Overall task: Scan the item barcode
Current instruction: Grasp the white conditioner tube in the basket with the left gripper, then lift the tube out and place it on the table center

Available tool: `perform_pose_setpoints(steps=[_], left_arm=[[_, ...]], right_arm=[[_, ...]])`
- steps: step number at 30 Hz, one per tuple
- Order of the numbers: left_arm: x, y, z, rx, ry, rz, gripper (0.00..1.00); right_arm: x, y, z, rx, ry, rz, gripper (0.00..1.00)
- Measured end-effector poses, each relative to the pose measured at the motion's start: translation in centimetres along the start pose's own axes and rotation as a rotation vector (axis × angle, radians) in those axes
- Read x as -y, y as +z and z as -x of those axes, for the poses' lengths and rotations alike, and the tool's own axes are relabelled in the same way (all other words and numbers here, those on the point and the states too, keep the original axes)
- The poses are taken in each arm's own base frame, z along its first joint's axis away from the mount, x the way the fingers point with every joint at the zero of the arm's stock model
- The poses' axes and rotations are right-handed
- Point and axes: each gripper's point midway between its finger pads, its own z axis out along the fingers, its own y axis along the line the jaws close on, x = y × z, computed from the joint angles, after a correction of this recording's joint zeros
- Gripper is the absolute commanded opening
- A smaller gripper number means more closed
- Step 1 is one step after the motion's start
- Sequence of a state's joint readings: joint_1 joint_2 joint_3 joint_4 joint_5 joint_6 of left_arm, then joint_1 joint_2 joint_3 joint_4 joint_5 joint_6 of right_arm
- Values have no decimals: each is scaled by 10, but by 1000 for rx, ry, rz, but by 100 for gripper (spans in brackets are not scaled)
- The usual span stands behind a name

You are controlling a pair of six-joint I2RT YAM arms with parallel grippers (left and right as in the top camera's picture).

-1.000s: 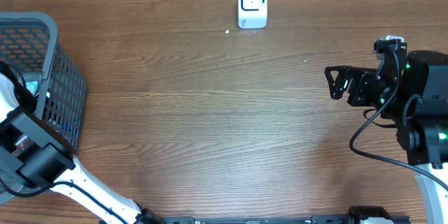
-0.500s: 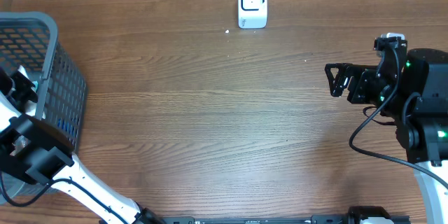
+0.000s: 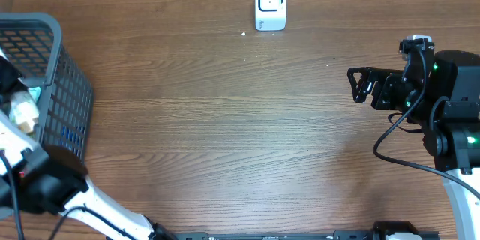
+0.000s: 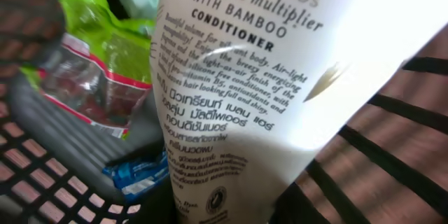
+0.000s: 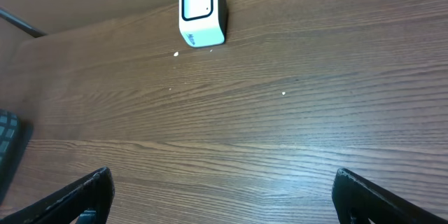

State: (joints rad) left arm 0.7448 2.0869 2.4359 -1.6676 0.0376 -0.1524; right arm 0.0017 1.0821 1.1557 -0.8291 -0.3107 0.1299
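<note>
The item is a white conditioner tube [image 4: 280,77] with black print, and it fills most of the left wrist view. My left gripper [image 4: 224,213] is shut on its lower end, with dark jaws on both sides. From overhead the tube [image 3: 22,109] shows pale above the basket's inside. No barcode shows on the side I see. The white scanner [image 3: 271,4] stands at the table's far edge, and it also appears in the right wrist view [image 5: 201,11]. My right gripper [image 3: 358,86] hovers open over bare wood [image 5: 224,196], holding nothing.
A grey mesh basket [image 3: 67,82] stands at the left edge. Inside it lie a green packet [image 4: 105,56] and a blue packet [image 4: 136,171] by the basket wall [image 4: 42,175]. A cardboard wall runs behind the scanner.
My left arm has shifted over the basket, and the pale tube now shows above it, with the jaws tightening on it. The right arm has stayed put.
</note>
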Motion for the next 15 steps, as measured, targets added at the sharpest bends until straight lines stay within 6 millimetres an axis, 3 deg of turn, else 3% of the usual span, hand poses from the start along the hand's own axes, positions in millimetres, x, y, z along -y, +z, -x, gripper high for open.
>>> perform_pose_setpoints(steps=[7, 8, 12, 15], left_arm=[[16, -112, -14, 293, 32, -91, 4], [20, -138, -23, 362, 48, -111, 4], [51, -191, -53, 490, 140, -203, 4], [84, -211, -79, 509, 243, -290, 4]], right_arm=[[0, 0, 0, 0, 0, 0, 100], [0, 0, 0, 0, 1, 0, 100], [0, 0, 0, 0, 0, 0, 100], [0, 0, 0, 0, 0, 0, 100]])
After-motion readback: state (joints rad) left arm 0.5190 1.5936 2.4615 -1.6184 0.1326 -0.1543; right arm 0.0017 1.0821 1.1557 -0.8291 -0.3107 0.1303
